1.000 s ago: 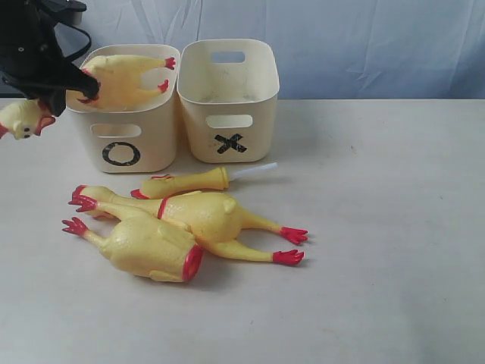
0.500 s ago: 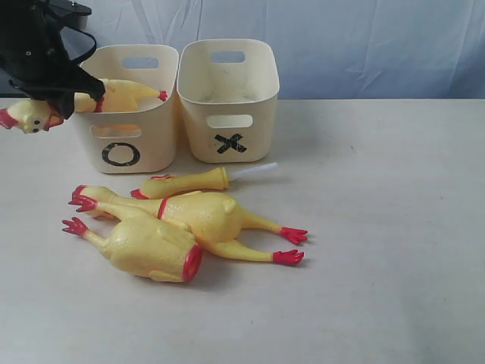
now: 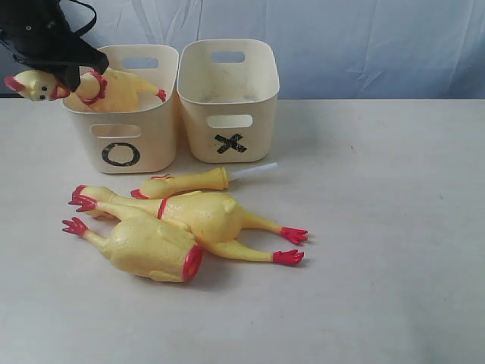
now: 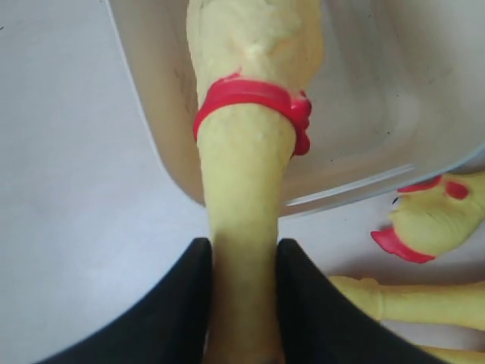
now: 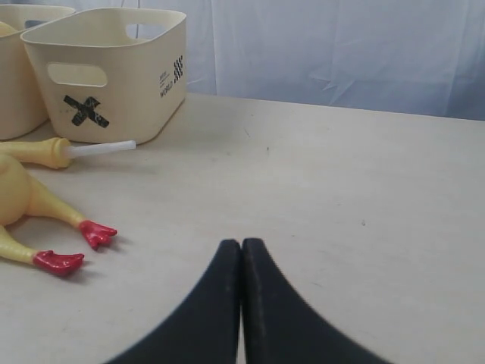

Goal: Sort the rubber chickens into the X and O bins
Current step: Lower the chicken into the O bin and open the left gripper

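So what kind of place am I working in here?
Probably a lab test bench: a bare pale table, a plain draped backdrop, and an O bin and X bin for sorting rubber chickens.

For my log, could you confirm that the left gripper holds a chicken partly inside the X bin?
Not quite: the left gripper holds the chicken partly inside the O bin, not the X bin; the exterior view shows it.
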Tool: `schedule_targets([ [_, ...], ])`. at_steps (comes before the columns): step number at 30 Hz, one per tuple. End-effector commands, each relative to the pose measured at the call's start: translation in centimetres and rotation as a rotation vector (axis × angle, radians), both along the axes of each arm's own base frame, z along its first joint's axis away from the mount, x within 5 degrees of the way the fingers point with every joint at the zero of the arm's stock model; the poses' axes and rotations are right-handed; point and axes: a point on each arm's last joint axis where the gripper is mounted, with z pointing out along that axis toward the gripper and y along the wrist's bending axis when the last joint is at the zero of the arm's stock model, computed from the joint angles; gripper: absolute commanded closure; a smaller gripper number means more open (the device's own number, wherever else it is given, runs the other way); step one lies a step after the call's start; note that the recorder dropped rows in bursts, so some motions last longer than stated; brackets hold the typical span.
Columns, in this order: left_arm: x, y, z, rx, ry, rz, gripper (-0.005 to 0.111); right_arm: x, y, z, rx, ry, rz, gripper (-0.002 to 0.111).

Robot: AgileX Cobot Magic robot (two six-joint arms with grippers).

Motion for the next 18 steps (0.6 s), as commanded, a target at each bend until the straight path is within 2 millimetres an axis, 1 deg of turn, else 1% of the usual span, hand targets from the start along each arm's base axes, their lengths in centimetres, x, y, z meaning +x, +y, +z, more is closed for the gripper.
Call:
schedule_targets([
  [1, 0.08, -0.26, 0.55, -0.007, -0.027, -0.026, 0.075, -0.02, -0.01, 0.37, 0.0, -0.027, 0.002, 0.108],
  [5, 0.14, -0.19, 0.56, 0.002, -0.032, -0.027, 0.063, -0.02, -0.01, 0.37, 0.0, -0.027, 0.002, 0.108],
  [9, 0.14, -0.18, 0.56, 0.004, -0.033, -0.027, 0.056, -0.02, -0.01, 0.37, 0.0, -0.027, 0.002, 0.108],
  [13, 0.17, -0.13, 0.57, 0.01, -0.036, -0.028, 0.052, -0.02, -0.01, 0.37, 0.0, -0.027, 0.002, 0.108],
  [18, 0.16, -0.07, 0.57, 0.017, -0.035, -0.028, 0.052, -0.02, -0.01, 0.37, 0.0, -0.027, 0.002, 0.108],
])
